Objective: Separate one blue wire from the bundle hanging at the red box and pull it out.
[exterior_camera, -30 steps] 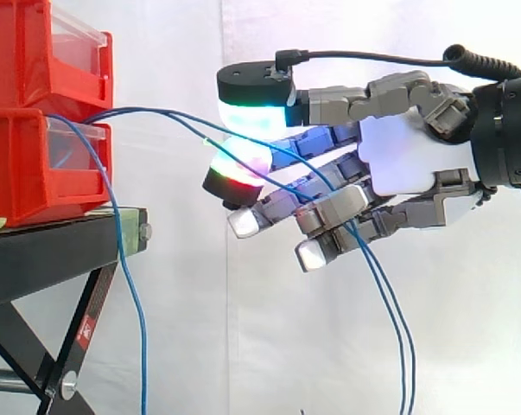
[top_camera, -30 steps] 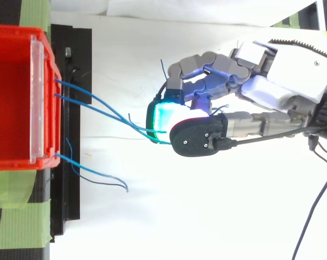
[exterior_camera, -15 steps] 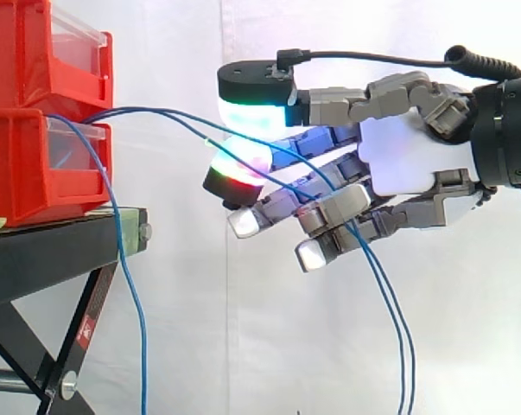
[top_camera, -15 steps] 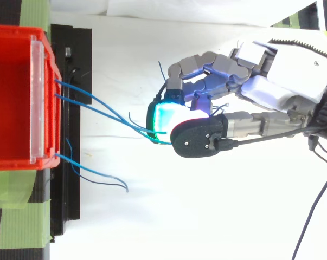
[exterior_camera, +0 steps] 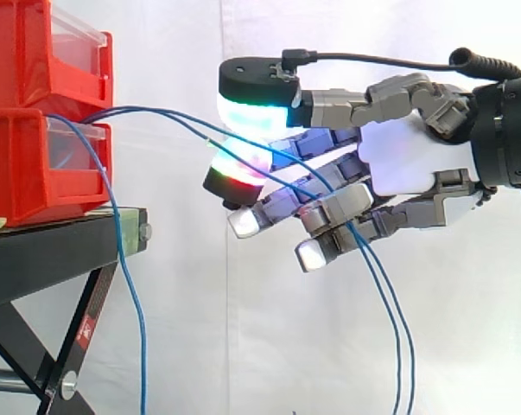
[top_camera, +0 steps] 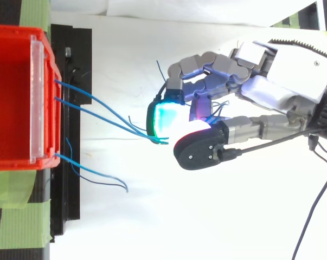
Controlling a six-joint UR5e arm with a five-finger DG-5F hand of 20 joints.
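Two thin blue wires (exterior_camera: 156, 112) leave the lower red bin (exterior_camera: 18, 173) and arc right to my hand (exterior_camera: 407, 160). They run between the green-glowing thumb pad (exterior_camera: 251, 114) above and a red-glowing fingertip (exterior_camera: 238, 166) below. From there they drape across the lower fingers and hang down at the right. In the top view the same wires (top_camera: 109, 111) reach the cyan fingertip (top_camera: 162, 116), with the thumb (top_camera: 198, 150) just beside it. A third blue wire (exterior_camera: 126, 285) hangs free along the stand, apart from the hand.
A second red bin (exterior_camera: 18, 52) sits stacked on the lower one, both on a black stand (exterior_camera: 53, 246) with slanted legs. Green tape (top_camera: 22, 222) marks the stand's top. A white curtain lies behind, and there is free room to the right of the stand.
The thumb has lifted slightly and, seen from above, swung sideways off the cyan fingertip. The wires and the rest of the hand have barely moved.
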